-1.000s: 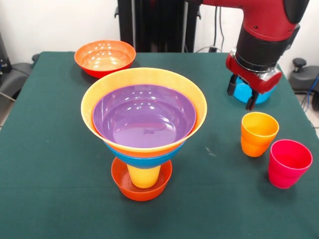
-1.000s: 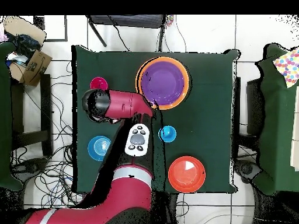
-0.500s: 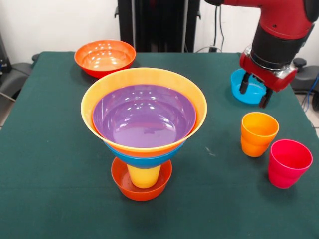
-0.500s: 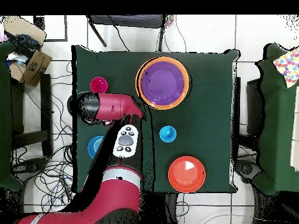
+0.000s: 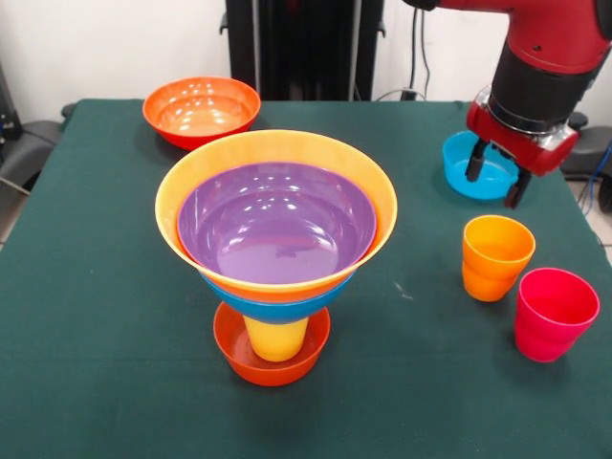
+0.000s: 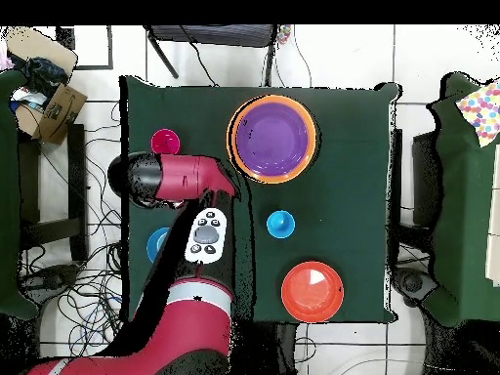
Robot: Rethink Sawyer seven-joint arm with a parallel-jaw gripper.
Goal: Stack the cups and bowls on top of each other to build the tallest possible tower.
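No readable text, label, brand or number shows anywhere

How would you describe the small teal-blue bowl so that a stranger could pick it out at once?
Start at the tall tower in the middle of the green table, then look to the table's far right corner, under the robot's hand. The small teal-blue bowl sits there alone; its neighbours are an orange cup and a pinkish red cup, both taller and narrower.
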